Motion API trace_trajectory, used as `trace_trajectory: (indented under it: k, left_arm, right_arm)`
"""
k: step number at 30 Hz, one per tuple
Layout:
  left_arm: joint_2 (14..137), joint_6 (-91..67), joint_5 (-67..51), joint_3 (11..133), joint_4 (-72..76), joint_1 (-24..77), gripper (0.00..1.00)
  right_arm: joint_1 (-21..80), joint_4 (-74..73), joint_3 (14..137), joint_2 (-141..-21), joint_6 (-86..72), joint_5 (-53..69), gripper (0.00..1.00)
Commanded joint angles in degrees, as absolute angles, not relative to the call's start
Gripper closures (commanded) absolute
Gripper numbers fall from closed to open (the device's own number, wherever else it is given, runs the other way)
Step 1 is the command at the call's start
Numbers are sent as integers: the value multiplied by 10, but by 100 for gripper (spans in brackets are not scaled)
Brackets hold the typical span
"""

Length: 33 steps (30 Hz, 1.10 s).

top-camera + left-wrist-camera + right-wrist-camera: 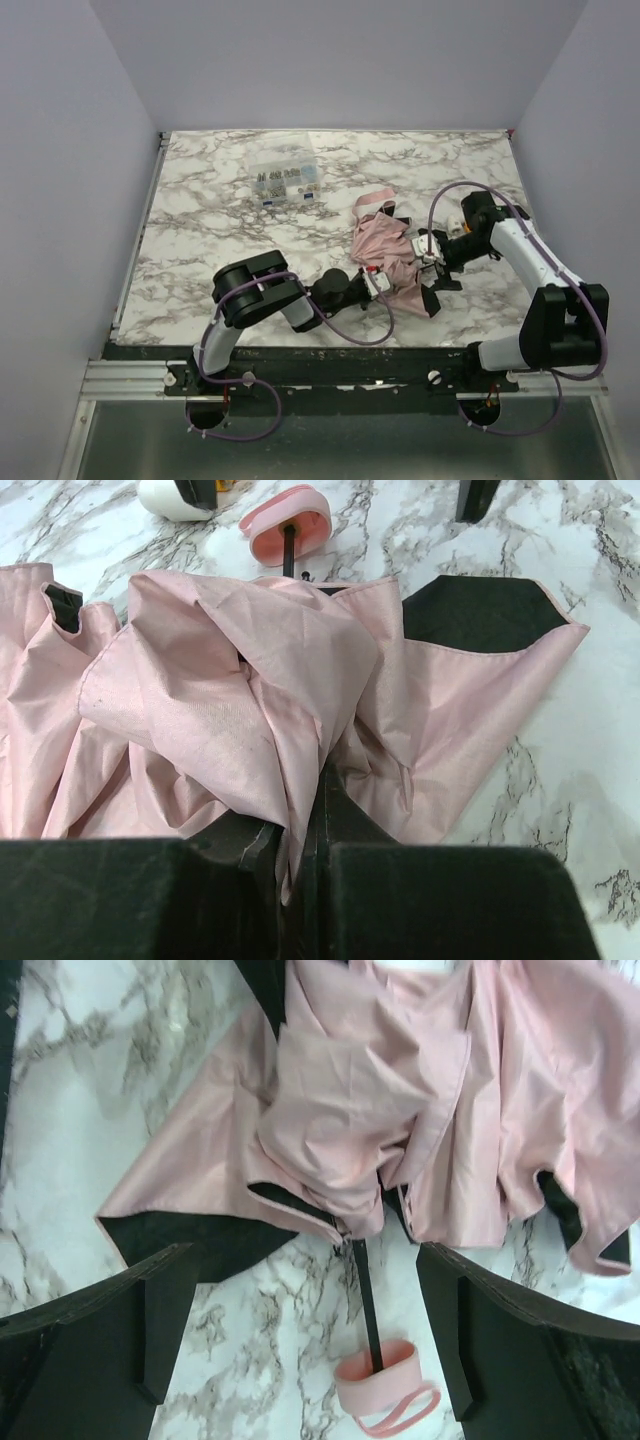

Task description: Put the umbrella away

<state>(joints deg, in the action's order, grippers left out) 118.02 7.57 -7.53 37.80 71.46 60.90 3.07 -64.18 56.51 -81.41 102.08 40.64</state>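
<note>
The pale pink umbrella [385,258] lies crumpled on the marble table right of centre, its canopy loose with black lining showing. My left gripper [372,284] reaches in from the left and is shut on a fold of the canopy fabric [290,810]. In the right wrist view the thin black shaft [366,1300] runs out of the fabric to the small pink handle [385,1385] with its strap loop. My right gripper [310,1330] is open, its fingers [110,1330] wide apart on either side of the shaft and handle, touching neither. The handle also shows in the left wrist view [290,525].
A clear plastic compartment box [285,180] of small parts sits at the back centre-left. A white object with an orange bit [170,495] lies just beyond the handle. The right wall and table edge [520,170] are close behind the right arm.
</note>
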Motion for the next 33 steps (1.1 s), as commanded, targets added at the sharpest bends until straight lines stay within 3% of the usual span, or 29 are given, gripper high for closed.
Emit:
trace_trajectory:
  k: [1, 5, 9, 15, 17, 22, 26, 31, 33]
  left_arm:
    - [1227, 70, -131, 362, 520, 595, 100]
    - [1228, 76, -155, 371, 503, 594, 100]
    - [1229, 75, -168, 372, 499, 591, 100]
    - [1230, 66, -199, 358, 532, 590, 100]
    - [1227, 67, -210, 351, 546, 590, 100]
    - [1196, 80, -218, 338, 555, 590, 94]
    - [1155, 103, -229, 333, 530, 589, 79]
    - [1089, 92, -239, 308, 546, 579, 34]
    - [1056, 87, -228, 282, 576, 573, 23]
  right_arm:
    - [34, -652, 541, -784, 1067, 520, 0]
    - [89, -479, 471, -778, 999, 553, 0]
    - [132, -281, 389, -793, 919, 495, 0]
    - [144, -122, 300, -841, 940, 386, 3]
    - [144, -98, 288, -854, 942, 363, 12]
    - [144, -104, 309, -872, 908, 332, 63]
    - [144, -106, 315, -877, 916, 305, 80]
    - [144, -156, 321, -875, 958, 306, 87]
    - [144, -178, 323, -872, 971, 304, 88]
